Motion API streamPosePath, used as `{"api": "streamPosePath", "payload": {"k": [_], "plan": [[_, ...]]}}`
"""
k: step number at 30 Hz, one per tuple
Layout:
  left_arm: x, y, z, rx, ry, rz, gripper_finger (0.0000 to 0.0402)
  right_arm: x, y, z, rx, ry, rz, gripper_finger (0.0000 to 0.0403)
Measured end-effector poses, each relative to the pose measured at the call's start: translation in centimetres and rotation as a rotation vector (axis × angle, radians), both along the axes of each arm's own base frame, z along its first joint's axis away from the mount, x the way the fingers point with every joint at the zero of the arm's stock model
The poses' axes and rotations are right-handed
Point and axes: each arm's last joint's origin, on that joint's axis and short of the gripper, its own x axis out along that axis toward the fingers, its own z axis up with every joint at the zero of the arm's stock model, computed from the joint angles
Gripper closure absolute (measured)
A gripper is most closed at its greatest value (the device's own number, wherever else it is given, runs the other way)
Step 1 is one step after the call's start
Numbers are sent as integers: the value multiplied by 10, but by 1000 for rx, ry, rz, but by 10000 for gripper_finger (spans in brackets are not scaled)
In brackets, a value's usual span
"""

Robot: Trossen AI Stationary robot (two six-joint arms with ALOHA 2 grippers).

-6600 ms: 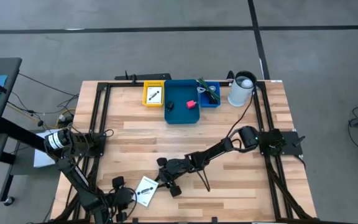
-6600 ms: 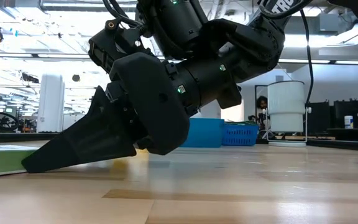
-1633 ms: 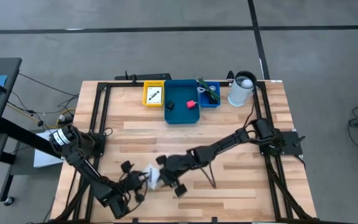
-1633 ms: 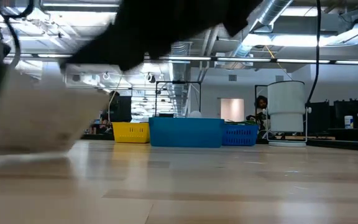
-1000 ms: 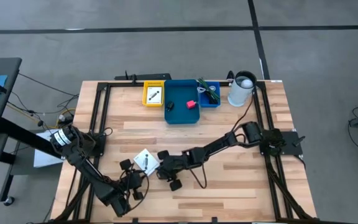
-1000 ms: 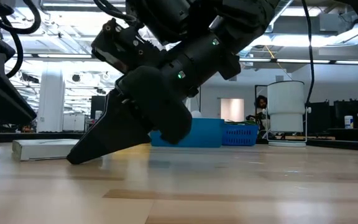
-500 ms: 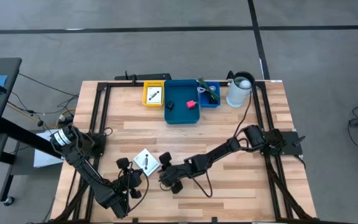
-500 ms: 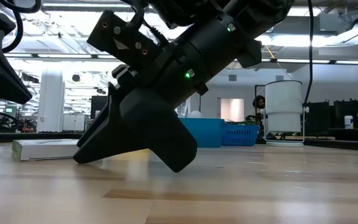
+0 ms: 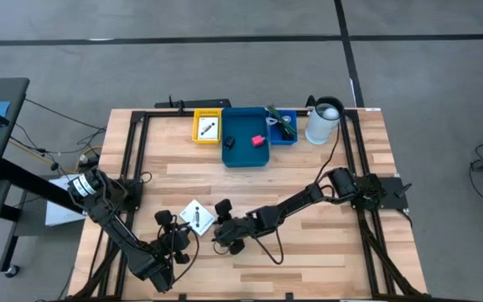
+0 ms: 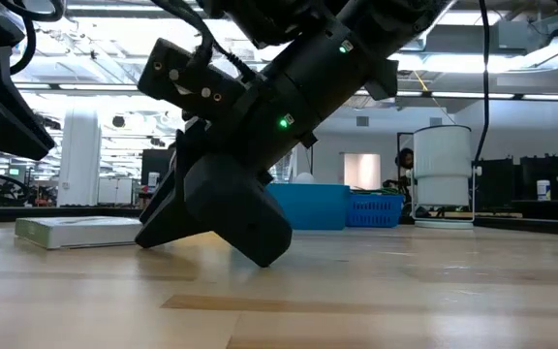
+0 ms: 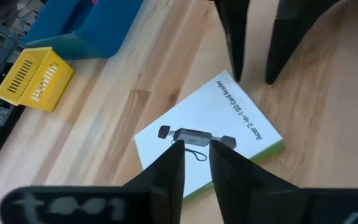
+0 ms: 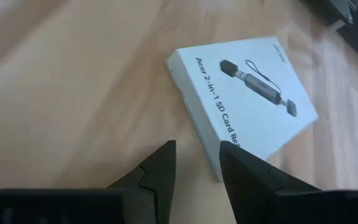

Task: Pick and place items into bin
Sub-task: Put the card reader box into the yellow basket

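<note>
A white flat box printed with a card reader [image 9: 197, 216] lies flat on the table's near-left part, also seen in the low view [image 10: 66, 231]. My left gripper [image 9: 181, 232] hovers at its near-left side, fingers a little apart [image 11: 196, 155] over the box [image 11: 210, 140]. My right gripper [image 9: 217, 226] stands open at the box's right edge [image 12: 197, 155], the box [image 12: 244, 99] just ahead. Its fingers slant down toward the table [image 10: 153, 240]. A pink-red block [image 9: 259, 140] and a black piece [image 9: 230, 143] lie in the blue bin [image 9: 247, 155].
At the far edge stand a yellow basket [image 9: 198, 127] holding a white card [image 9: 208, 128], the blue bin, a small blue basket [image 9: 290, 138] with a green stringy piece [image 9: 282, 126], and a white cylinder [image 9: 324, 122]. Black frame rails run along the table's left and right sides.
The right gripper has turned about its wrist, and its fingertips have moved a little toward the table's far side. The box has stayed flat where it lay a second ago. The left gripper has kept close beside it.
</note>
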Motion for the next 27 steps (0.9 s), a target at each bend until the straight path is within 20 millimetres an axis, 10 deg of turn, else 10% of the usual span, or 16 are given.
{"api": "streamPosePath", "payload": {"k": [27], "plan": [[8, 11, 0, 16, 24, 58, 287, 13, -26, 0, -112, 91, 121, 283]]}}
